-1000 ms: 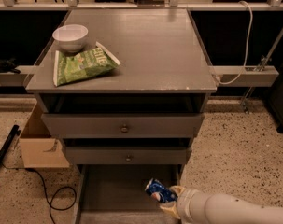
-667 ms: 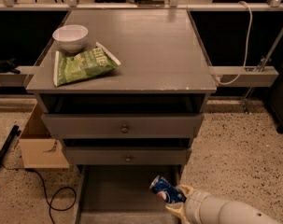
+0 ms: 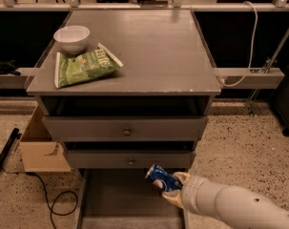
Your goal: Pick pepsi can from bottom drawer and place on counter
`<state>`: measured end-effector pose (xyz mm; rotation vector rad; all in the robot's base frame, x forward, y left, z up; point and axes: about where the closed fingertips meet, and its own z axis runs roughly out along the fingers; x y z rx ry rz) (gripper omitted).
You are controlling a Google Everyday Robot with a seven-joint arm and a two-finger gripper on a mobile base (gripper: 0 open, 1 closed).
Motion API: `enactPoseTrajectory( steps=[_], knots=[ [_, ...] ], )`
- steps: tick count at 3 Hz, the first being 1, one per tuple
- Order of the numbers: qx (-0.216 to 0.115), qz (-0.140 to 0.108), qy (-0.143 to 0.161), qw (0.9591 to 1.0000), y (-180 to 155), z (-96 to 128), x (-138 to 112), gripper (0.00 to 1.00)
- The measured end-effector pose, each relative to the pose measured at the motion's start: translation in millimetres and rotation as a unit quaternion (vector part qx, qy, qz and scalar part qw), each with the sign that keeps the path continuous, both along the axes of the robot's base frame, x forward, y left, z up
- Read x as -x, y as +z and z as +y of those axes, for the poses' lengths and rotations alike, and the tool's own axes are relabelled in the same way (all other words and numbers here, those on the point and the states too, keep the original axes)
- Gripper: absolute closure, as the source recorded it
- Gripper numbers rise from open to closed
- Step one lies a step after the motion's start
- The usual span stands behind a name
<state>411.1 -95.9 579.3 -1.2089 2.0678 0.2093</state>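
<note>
Pinching the tilted pepsi can (image 3: 159, 177) just above the bottom drawer (image 3: 120, 199), my gripper (image 3: 175, 187) should, I judge, back outward from that drawer before rising to the counter (image 3: 149, 46).

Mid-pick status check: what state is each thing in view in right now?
gripper: shut on the pepsi can, over the bottom drawer's right side.
pepsi can: held, tilted.
bottom drawer: pulled open.
middle drawer: pushed in.
top drawer: pushed in.
counter: can not yet on it.
white bowl: upright on the counter.
green chip bag: lying flat by the bowl.
</note>
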Motion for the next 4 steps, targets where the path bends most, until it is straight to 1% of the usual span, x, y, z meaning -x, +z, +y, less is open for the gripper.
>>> enactPoseTrajectory(
  steps=[1, 2, 3, 4],
  knots=[
    [0.011, -0.014, 0.008, 0.9998, 31.1, 8.2, -24.6, 1.0],
    [0.013, -0.019, 0.01, 0.9997, 39.9, 10.7, -29.2, 1.0],
    [0.007, -0.052, 0.017, 0.9985, 75.4, 20.3, -34.2, 1.0],
    [0.008, -0.061, -0.008, 0.9981, 82.3, -1.6, -25.8, 1.0]
  ],
)
